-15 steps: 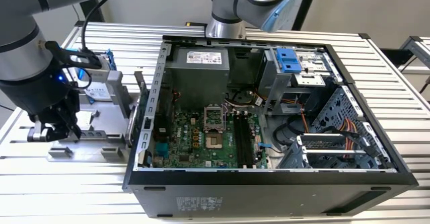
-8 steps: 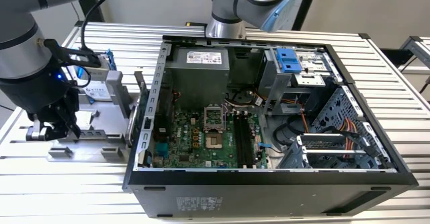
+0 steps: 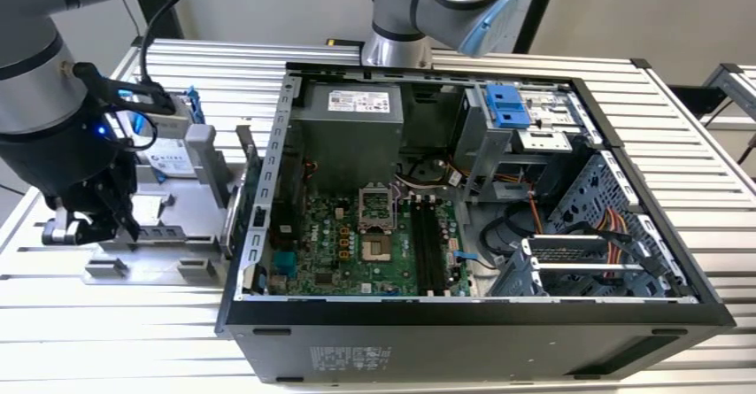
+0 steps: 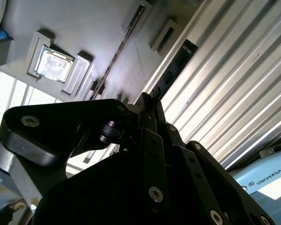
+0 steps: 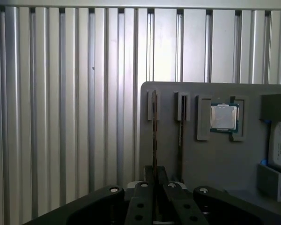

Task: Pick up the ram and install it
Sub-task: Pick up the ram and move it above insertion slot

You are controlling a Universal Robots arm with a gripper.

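The pincer point(image 5: 155, 174) was found clamped on the ram point(image 5: 154, 126), one finger pressed to each side of the thin stick. The ram was held on edge above its empty slot of the grey holder point(image 5: 215, 159), near the holder's edge. A second stick point(image 5: 180, 124) was set upright in the neighbouring slot, and a square processor point(image 5: 223, 117) was seated in a recess just beside that. The holder was laid on the ribbed metal counter point(image 5: 61, 117). Toward the exterior view's right, an open computer case point(image 3: 473, 328) was placed beside the holder, its motherboard point(image 3: 343, 252) and long black slots point(image 3: 428, 243) exposed.
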